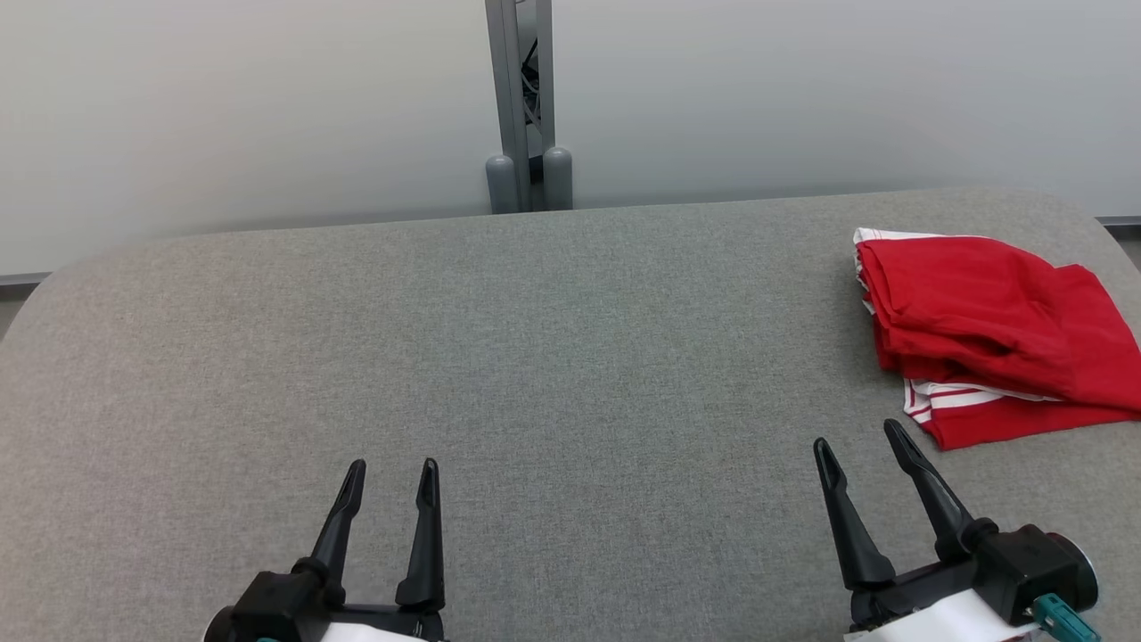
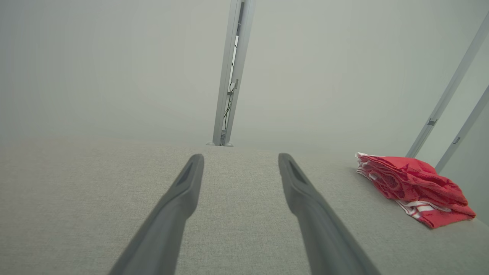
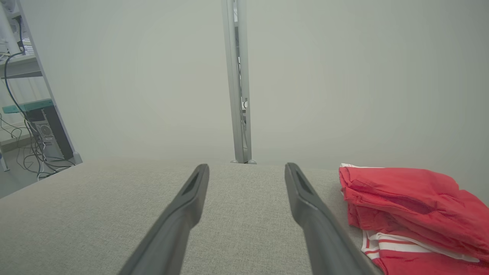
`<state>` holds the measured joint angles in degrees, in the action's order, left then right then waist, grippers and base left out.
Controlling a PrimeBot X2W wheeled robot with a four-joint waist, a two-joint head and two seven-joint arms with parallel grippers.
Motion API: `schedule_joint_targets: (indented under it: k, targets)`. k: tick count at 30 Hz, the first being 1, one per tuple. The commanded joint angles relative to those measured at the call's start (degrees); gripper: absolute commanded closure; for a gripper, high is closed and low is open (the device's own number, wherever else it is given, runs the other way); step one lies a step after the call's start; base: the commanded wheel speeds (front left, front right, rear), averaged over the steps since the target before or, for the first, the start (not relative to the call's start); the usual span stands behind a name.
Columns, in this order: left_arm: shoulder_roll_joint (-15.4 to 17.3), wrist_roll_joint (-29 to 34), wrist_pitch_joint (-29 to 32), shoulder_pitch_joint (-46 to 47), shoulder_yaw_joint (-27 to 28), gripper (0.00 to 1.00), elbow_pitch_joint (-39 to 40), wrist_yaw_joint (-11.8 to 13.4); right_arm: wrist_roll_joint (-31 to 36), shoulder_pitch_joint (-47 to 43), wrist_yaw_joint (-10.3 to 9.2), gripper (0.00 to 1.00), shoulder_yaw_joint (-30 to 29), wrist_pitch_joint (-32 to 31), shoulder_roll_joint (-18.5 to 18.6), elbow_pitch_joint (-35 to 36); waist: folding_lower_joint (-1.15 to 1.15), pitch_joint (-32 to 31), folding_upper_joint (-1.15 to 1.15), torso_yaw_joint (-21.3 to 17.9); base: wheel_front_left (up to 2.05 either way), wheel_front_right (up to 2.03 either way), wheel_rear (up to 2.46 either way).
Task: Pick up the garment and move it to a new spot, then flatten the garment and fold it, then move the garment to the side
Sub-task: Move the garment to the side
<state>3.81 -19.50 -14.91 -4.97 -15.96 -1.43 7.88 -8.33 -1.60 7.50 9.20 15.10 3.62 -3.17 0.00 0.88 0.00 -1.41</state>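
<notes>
grey fabric covers the table (image 1: pixel 553 339), which runs back to a pale wall with a vertical metal post (image 1: pixel 521 98) standing behind its far edge. on the table's right side, towards the far corner, lies the garment (image 1: pixel 989 330), red with white striped trim, folded into a compact bundle. left gripper (image 1: pixel 392 477) sits at the near left, jaws spread wide, holding nothing, over bare fabric and well apart from the garment. right gripper (image 1: pixel 860 441) sits at the near right, jaws likewise spread wide and empty, its fingertips near the garment's front edge but not touching it.
</notes>
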Motion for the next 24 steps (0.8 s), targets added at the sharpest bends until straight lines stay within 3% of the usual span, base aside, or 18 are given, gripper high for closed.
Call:
schedule_joint_targets:
  k: [1,18,24]
  targets:
    - [0.1,0.5,-0.3,-0.5,0.4,0.00,0.3,-0.3,0.4,-0.5,-0.02,0.00,-0.3,0.1,0.0,0.3,0.00,0.0,0.00,-0.1,0.00,0.00,0.00]
    - [-0.6,2.8,-0.3,-0.8,1.8,0.00,0.1,-1.3,0.2,-0.6,-0.02,0.00,-0.2,0.1,-0.3,0.4,0.00,-0.9,0.00,-0.3,0.00,0.00,0.00]
    - [-0.7,2.6,-0.3,-1.7,4.2,0.00,0.6,-0.7,0.0,-1.3,-0.02,0.00,-4.9,0.1,-0.5,-0.7,0.00,-0.9,0.00,-0.4,0.00,0.00,0.00]
